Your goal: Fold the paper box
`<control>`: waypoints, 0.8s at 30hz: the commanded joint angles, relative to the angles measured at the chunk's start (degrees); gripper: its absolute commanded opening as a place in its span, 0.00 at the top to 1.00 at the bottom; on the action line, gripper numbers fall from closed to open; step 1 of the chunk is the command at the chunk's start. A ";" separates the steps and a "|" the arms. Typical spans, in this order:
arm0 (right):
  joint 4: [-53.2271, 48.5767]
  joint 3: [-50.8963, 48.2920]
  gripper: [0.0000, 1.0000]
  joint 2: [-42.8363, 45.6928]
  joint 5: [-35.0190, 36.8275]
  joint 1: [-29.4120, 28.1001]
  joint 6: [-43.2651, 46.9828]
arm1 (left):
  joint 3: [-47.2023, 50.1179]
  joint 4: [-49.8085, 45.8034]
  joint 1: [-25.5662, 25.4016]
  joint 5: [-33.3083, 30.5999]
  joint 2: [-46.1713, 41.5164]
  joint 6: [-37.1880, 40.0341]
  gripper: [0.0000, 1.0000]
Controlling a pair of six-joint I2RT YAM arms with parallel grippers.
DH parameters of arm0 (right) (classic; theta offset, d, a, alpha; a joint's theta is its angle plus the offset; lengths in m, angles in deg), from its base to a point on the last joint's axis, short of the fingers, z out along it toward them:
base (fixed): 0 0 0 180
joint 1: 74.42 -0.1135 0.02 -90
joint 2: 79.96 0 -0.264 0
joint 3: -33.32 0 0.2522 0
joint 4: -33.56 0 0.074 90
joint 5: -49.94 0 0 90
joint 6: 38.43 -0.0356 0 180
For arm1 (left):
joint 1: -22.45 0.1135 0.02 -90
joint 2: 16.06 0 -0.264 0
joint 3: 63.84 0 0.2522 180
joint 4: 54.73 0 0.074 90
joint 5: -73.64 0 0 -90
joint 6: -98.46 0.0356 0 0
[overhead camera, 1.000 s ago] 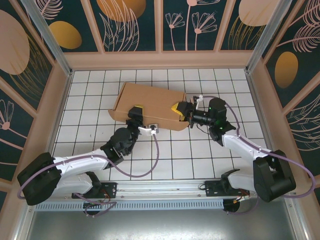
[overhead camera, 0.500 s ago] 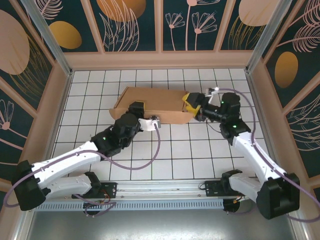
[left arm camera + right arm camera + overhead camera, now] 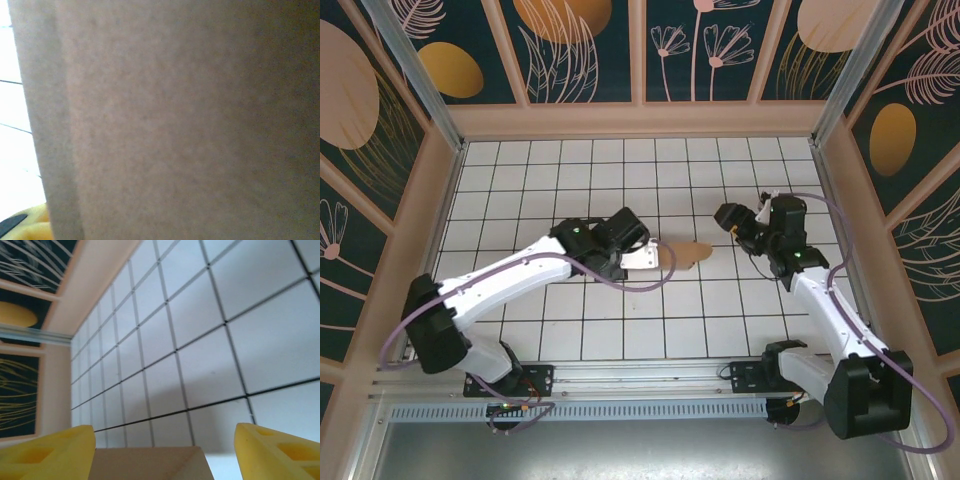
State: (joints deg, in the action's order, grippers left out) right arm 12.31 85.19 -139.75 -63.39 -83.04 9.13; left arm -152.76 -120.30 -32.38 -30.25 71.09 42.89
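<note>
A small rounded part of the brown paper box (image 3: 688, 254) shows on the tiles at mid table, next to my left arm's wrist (image 3: 620, 235). In the left wrist view plain cardboard (image 3: 180, 115) lies close against the camera, and one yellow finger (image 3: 31, 226) peeks out at the bottom left, so the jaws are hidden. My right gripper (image 3: 730, 216) hangs a little right of and behind the brown piece, apart from it. Its yellow fingers (image 3: 50, 450) stand wide open, with a cardboard corner (image 3: 150, 464) low between them.
White gridded tiles (image 3: 620, 320) cover the floor. Beige walls (image 3: 640, 118) with dark patterned panels close in the back and both sides. A metal rail (image 3: 640, 378) carrying the arm bases runs along the near edge.
The box no longer lies broad across the back tiles. My left arm has swung right over its place. My right gripper has backed off to the right and stands open.
</note>
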 commanded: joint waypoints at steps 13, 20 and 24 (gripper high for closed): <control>-3.24 2.45 0.30 0.04 4.64 -5.88 10.26 | -5.03 -0.46 1.50 8.01 13.39 -4.60 0.35; -6.18 6.08 0.30 -1.27 9.09 -11.42 11.91 | -5.27 7.95 4.03 8.47 9.21 -5.45 0.18; -6.94 8.05 0.30 -2.61 7.60 -11.48 12.94 | -6.28 7.87 4.20 9.94 8.04 -4.96 0.07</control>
State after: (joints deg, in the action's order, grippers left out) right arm 7.00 90.78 -141.56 -56.40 -94.36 20.02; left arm -157.68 -114.14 -28.16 -22.34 81.50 37.93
